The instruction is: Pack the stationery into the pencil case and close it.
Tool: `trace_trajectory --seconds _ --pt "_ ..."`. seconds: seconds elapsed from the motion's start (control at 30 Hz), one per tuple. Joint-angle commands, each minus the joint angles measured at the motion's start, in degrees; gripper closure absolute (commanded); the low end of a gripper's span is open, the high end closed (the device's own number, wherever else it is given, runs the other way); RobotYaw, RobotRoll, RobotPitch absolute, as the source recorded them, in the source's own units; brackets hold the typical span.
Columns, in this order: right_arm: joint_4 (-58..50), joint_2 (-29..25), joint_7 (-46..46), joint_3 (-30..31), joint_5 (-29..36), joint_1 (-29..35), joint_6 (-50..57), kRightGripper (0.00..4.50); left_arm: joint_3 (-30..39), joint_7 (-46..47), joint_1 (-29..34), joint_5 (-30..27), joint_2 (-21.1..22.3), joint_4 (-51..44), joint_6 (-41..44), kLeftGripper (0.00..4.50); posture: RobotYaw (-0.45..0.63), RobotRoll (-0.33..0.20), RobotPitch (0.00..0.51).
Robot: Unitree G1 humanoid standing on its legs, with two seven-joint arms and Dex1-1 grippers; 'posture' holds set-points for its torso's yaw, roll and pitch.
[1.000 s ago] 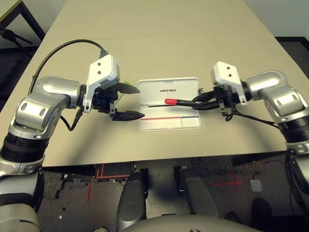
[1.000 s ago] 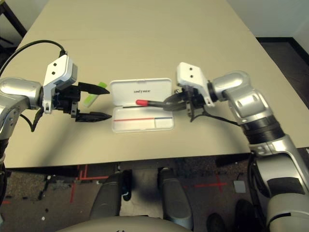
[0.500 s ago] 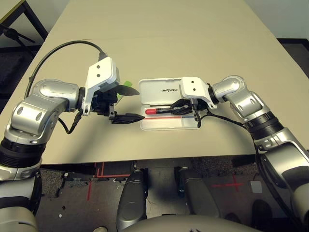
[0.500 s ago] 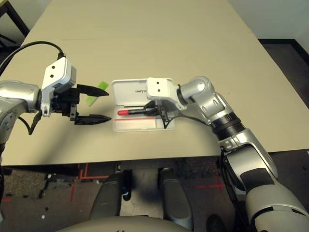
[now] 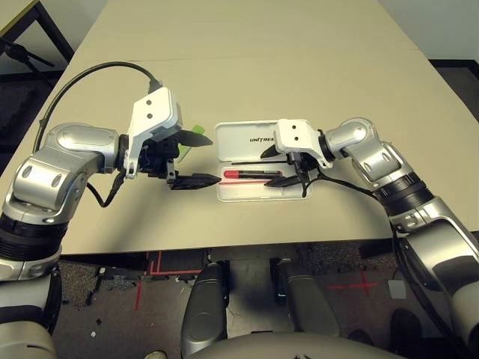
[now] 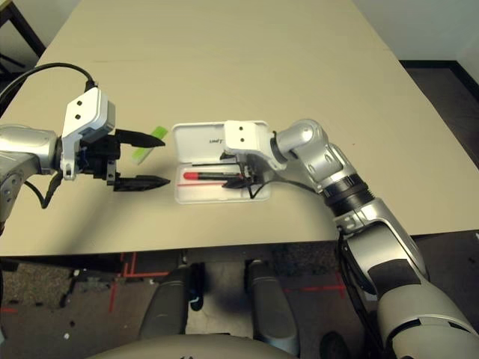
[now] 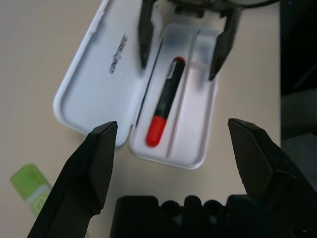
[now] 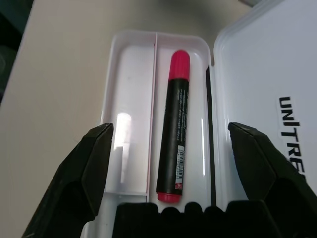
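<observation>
The red marker [image 8: 174, 124] now lies in the open pencil case [image 5: 299, 193], just ahead of our right tool [image 5: 278, 167], whose fingers have sprung apart and released it a moment ago; one item is packed. The green bar [image 6: 147, 143] waits on the tabletop [image 5: 247, 67] beside our left tool [image 5: 193, 159], which hangs spread and empty. We have free room behind both tools; the case rim sits close under the right fingers

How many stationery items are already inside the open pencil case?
1: the red marker lies in the pencil case tray. The green bar sits outside on the table; smaller items may be hidden.
</observation>
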Motion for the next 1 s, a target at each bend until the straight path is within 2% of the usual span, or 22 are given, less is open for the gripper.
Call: trace_trajectory --seconds 0.03,0.27,0.43,0.57,0.63,0.8,1.0 --pt "-1.1 -0.8 1.9 -2.3 3.0 0.3 0.2 0.06 -1.1 0.7 -1.1 1.5 0.3 2.2 -0.6 0.00 0.03 0.000 0.162" --pt "-1.8 -3.6 8.7 -8.0 11.4 2.6 -1.0 0.06 -1.9 6.3 -4.1 5.3 -1.6 9.4 1.8 0.00 0.01 0.000 0.157" --pt "-2.9 -6.7 12.7 -10.6 15.1 4.6 -0.1 0.06 -2.7 10.0 -6.3 7.8 -2.8 13.4 3.7 0.00 0.00 0.000 0.156" --pt "-5.5 -13.4 16.5 -11.5 20.0 8.6 1.6 0.06 -3.9 13.8 -7.9 10.8 -3.8 16.5 5.5 0.00 -0.02 0.000 0.160" --pt "-6.9 -17.7 16.5 -11.4 25.4 10.9 2.1 0.06 -4.4 14.9 -8.5 11.9 -4.6 17.9 6.0 0.00 -0.03 0.000 0.161" --pt "-8.6 -23.4 16.5 -11.9 34.0 14.2 1.9 0.06 -5.5 17.8 -10.2 14.3 -6.7 21.7 7.2 0.00 -0.06 0.000 0.159" --pt "-8.9 -24.8 16.5 -14.5 35.8 16.0 2.2 0.06 -7.0 21.8 -14.4 17.3 -11.6 29.7 8.6 0.00 -0.09 0.000 0.159"
